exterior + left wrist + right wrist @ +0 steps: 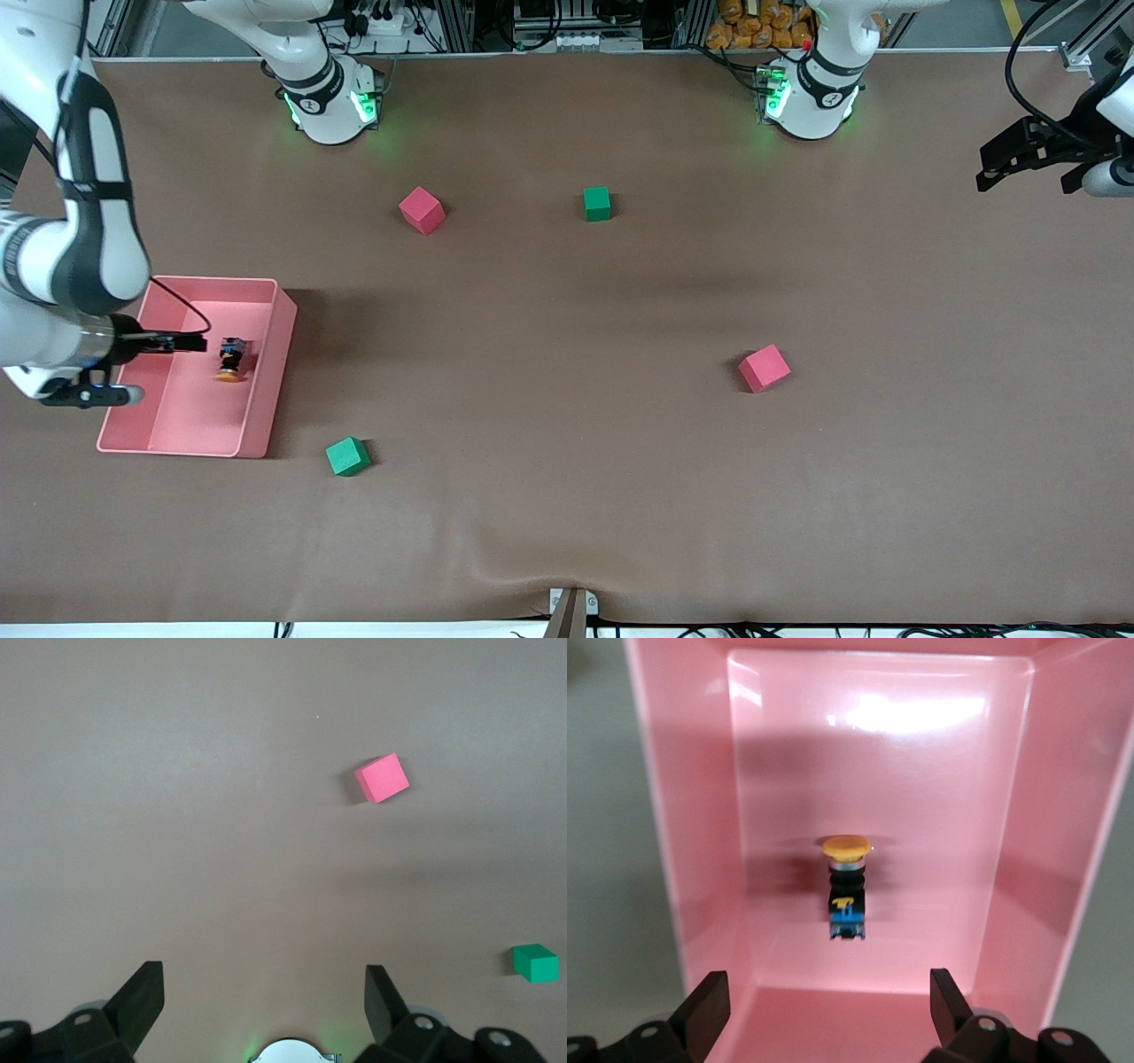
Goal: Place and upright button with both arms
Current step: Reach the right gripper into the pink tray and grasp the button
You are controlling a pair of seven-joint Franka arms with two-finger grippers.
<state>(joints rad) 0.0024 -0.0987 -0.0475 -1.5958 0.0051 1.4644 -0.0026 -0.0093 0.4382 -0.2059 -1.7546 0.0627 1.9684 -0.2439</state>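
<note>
The button [232, 360] lies on its side in a pink bin [190, 416] at the right arm's end of the table, with its orange cap toward the front camera. In the right wrist view the button [846, 890] lies on the bin's floor [700, 815], ahead of the fingertips and apart from them. My right gripper [190, 342] is over the bin, open and empty [828, 992]. My left gripper [1001, 168] waits, raised over the left arm's end of the table, open and empty [263, 988].
Loose foam cubes lie on the brown table: a pink cube [422, 210] and a green cube [597, 203] near the bases, a pink cube [764, 368] mid-table, and a green cube [347, 456] beside the bin. The left wrist view shows a pink cube [383, 778] and a green cube [535, 962].
</note>
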